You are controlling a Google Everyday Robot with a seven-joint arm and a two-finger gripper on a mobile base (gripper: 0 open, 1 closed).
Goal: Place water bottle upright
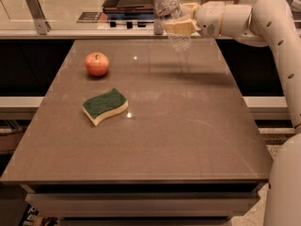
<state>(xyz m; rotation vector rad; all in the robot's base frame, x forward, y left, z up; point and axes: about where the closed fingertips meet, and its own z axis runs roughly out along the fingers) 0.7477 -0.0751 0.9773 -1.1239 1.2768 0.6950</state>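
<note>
Above the far edge of the desk (188,126), the end effector (178,26) was clenched around the water bottle (167,6), holding it in the air, tilted, cap toward the upper left. An apple (97,63) and a sponge (104,105) lay on the desk, well apart from it.

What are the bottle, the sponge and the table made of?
The water bottle, held by the gripper above the far edge of the table, looks like thin clear plastic: see-through and ribbed. The sponge seems to be soft foam, yellow below with a rough green scrubbing layer on top. The table is smooth and slightly shiny, with small light glints; perhaps stone or laminate, hard to say.
</note>
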